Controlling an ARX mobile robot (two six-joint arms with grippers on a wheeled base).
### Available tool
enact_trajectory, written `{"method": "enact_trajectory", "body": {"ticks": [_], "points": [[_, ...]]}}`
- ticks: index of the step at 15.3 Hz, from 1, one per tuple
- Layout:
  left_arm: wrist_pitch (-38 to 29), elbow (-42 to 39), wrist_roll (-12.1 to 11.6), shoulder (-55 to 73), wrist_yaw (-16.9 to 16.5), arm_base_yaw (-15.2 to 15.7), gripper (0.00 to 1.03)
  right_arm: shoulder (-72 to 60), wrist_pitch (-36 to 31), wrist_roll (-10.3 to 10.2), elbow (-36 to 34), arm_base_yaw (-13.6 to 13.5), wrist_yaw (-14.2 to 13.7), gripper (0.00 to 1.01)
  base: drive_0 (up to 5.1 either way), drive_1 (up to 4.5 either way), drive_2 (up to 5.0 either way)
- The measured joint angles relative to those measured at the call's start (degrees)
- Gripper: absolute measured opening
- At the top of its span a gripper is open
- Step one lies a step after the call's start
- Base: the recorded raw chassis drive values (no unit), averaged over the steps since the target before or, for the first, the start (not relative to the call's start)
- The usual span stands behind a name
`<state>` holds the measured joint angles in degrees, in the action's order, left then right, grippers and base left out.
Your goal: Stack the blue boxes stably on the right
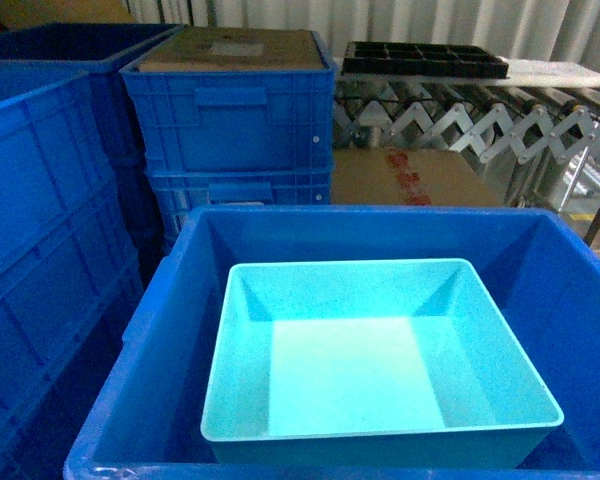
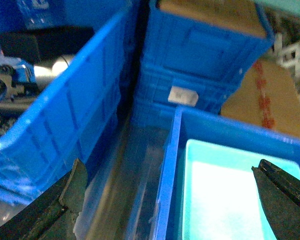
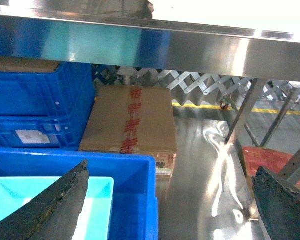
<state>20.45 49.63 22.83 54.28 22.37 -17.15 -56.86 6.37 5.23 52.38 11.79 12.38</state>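
I see one light blue box (image 1: 380,350) in the lower middle of my head view, sitting flat inside a big dark blue crate (image 1: 540,270). My left gripper (image 2: 172,200) has its fingers wide apart, holding nothing. My right gripper (image 3: 172,200) is spread apart too (also holding nothing). A cardboard box (image 3: 132,120) lies behind the crate, beside stacked blue crates (image 1: 230,130).

Both the left hand (image 2: 172,200) and right hand (image 3: 172,200) show dark, wedge-shaped, seemingly worn fingers.
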Motion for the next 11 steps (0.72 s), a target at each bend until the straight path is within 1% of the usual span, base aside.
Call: {"method": "enact_trajectory", "body": {"ticks": [1,2,3,5,6,7,8,9,11], "points": [[-4.35,0.24,-0.35,0.11,0.39,1.51,0.98,-0.61,-0.83,-0.81,0.52,0.13,-0.61,0.98,0.0,0.0,0.0],[-6.32,0.26,-0.31,1.33,-1.27,2.71,0.98,-1.92,0.0,-1.29,0.63,-0.26,-0.87,0.98,0.0,0.0,0.0],[-5.51,0.04,-0.31,2.19,-2.03,2.62,0.98,-2.82,0.17,-1.44,0.59,-0.63,-0.79,0.98,0.0,0.0,0.0],[-5.75,0.02,-0.31,2.19,-2.16,2.38,0.98,-2.51,-0.07,-1.64,0.59,-0.55,-0.87,0.98,0.0,0.0,0.0],[-18.18,-4.24,-3.96,0.55,-5.86,3.48,0.91,-0.5,-12.39,-3.13,-4.26,-1.31,-2.23,0.86,0.0,0.0,0.0],[-28.83,-11.39,-10.1,-3.3,-9.6,5.03,0.78,3.3,-19.15,-3.8,-10.86,-2.56,-2.89,0.74,0.0,0.0,0.0],[-36.39,-18.64,-16.5,-6.86,-11.58,6.62,0.64,6.45,-23.54,-4.2,-17.46,-3.74,-3.96,0.59,0.0,0.0,0.0],[-40.17,-23.43,-19.41,-9.2,-12.83,8.04,0.49,8.79,-25.97,-4.26,-22.86,-4.79,-5.11,0.44,0.0,0.0,0.0],[-40.89,-25.0,-20.15,-9.97,-13.35,8.52,0.44,9.6,-26.56,-4.31,-24.68,-4.96,-5.35,0.39,0.0,0.0,0.0]]}}
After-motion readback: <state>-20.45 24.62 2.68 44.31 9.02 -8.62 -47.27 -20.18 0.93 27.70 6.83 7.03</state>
